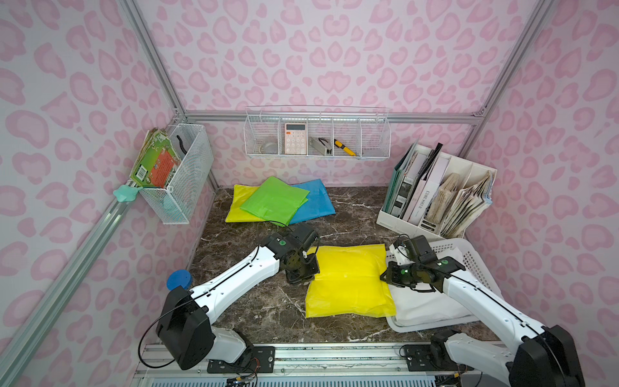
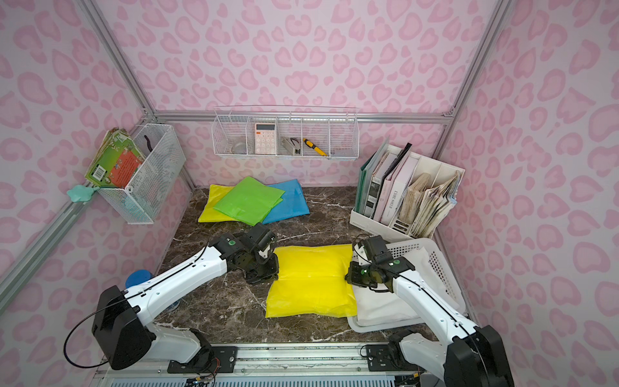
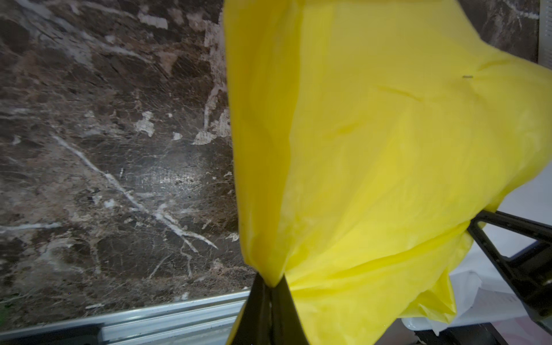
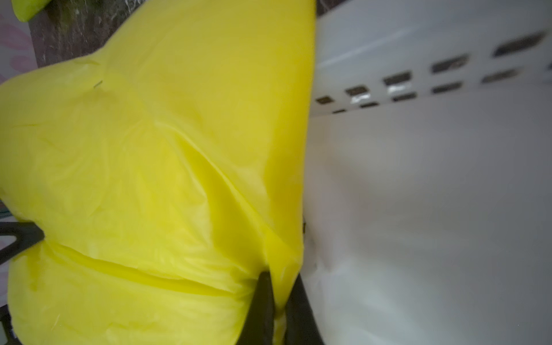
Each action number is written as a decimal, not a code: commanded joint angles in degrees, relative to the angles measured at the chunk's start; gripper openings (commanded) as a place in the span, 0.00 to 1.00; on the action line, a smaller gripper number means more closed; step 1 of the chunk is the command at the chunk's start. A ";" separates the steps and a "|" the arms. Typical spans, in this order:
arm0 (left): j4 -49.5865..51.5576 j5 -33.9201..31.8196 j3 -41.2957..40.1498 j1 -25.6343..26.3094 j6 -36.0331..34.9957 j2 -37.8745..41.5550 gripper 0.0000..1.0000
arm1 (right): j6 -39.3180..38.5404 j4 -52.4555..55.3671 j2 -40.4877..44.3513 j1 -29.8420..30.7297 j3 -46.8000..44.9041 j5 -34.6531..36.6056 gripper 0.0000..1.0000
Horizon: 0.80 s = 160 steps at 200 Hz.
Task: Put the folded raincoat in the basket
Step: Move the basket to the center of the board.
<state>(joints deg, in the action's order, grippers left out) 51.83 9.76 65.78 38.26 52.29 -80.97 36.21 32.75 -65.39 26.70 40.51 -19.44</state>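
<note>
**Rail-side check: both jaws clenched on the yellow raincoat**

Closest to the lens, the aluminium rail [image 1: 318,355] carries both arm bases along the front edge of the dark brown marble-patterned desk [image 1: 268,308]. From it my left arm [image 1: 234,281] and right arm [image 1: 485,301] reach inward, facing each other.

Between them sits the folded bright yellow plastic raincoat [image 1: 348,281], plain in both top views.
- Left jaws: clenched on a pinch of its left edge. The left wrist view shows black fingers [image 3: 257,313] pressed together, with the yellow sheet tenting away from them.
- Right jaws: clenched on the opposite edge. The right wrist view shows the same, fingers [image 4: 263,298] closed on a gathered fold.

Most of the raincoat lies over bare desk. Its right edge overlaps the left rim of the low rectangular white plastic basket with perforated sides [image 1: 469,254], so it is not yet inside. I cannot tell whether its underside touches the desk.

A folded white sheet [image 1: 422,301] already lies in the basket, under the right arm.

Well apart at the back of the desk is a loose pile of folded sheets: green [image 1: 274,201] over yellow [image 1: 236,204] and blue [image 1: 316,201].
</note>
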 commanded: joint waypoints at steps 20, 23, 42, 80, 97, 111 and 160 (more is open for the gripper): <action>8.70 -7.29 1.02 -3.65 -3.57 2.65 0.00 | 11.01 -10.12 -7.58 9.87 3.61 1.87 0.00; 8.95 -7.30 0.88 -4.22 -3.88 2.99 0.00 | 11.55 -10.88 -8.10 10.50 3.98 1.93 0.00; 10.47 -6.50 -0.17 -8.40 -6.03 5.44 0.00 | 15.13 -16.23 -14.44 15.85 8.25 1.93 0.00; 14.94 -6.26 -1.49 -17.98 -10.80 11.79 0.00 | 18.89 -23.33 -29.17 25.50 21.48 1.53 0.00; 16.69 -6.81 -1.38 -21.58 -13.42 14.66 0.00 | 18.79 -23.84 -36.01 28.66 29.39 0.66 0.00; 18.56 -6.94 -0.51 -23.96 -14.88 16.17 0.00 | 17.30 -21.82 -40.41 30.17 36.10 -0.42 0.00; 26.27 -8.03 8.29 -26.40 -16.74 18.29 0.00 | 10.74 -14.05 -39.36 27.17 43.94 -2.59 0.00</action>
<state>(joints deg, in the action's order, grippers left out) 72.40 2.11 70.37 12.23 37.34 -63.33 50.96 14.31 -107.22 56.12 83.81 -20.43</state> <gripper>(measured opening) 0.075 0.081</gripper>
